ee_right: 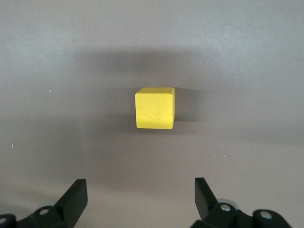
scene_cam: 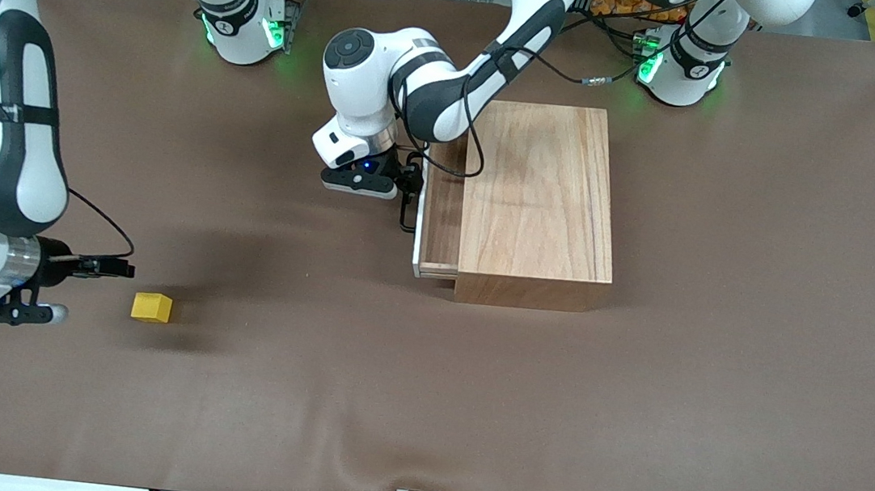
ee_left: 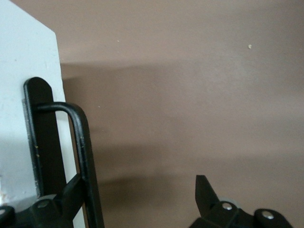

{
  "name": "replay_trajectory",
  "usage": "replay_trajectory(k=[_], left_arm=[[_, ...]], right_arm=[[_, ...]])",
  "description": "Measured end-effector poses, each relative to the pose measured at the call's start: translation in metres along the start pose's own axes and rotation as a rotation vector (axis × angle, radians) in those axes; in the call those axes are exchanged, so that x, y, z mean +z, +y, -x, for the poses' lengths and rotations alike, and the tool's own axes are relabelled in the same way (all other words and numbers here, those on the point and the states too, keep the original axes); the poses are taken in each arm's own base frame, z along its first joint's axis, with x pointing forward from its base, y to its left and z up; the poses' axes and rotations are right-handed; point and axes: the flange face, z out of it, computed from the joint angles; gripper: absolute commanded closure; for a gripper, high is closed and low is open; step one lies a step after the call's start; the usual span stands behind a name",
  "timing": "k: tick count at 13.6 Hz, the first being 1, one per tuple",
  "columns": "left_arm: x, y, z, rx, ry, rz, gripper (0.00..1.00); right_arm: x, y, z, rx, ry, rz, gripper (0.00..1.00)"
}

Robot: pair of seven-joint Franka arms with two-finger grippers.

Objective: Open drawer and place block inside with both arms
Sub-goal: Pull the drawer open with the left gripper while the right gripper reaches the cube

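Two spread fingers of the left gripper flank the shallow light-wood drawer's thin black wire handle. Spread too, the right gripper has the small yellow block lying well below and ahead of its fingertips.

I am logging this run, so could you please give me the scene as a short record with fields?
drawer: pulled partly out of the wooden box, nothing visible inside
handle: black wire on the white drawer front, one finger hooked on it
left gripper: open, at the handle
block: yellow, resting on the table, toward the right arm's end
right gripper: open, high above the table, short of the block, not touching it
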Motion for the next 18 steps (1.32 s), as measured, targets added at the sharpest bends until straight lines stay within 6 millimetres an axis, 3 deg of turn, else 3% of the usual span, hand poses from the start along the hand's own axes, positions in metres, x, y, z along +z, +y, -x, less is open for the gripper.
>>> replay_trajectory(k=[4,10,14,18], left_arm=[[-0.002,0.004,0.002,0.017,0.008,0.019,0.0],[-0.007,0.015,0.004,0.023,0.033,0.087,0.0],[-0.012,0.021,0.003,0.018,0.049,0.135,0.0],[-0.02,0.028,0.005,0.019,0.067,0.187,0.0]], right_arm=[[0.002,0.004,0.0,0.034,-0.002,0.004,0.0],[-0.004,0.043,0.007,0.071,-0.004,0.017,0.0],[0.002,0.044,0.007,0.07,-0.015,0.014,0.0],[0.015,0.046,-0.009,0.068,0.087,0.04,0.0]])
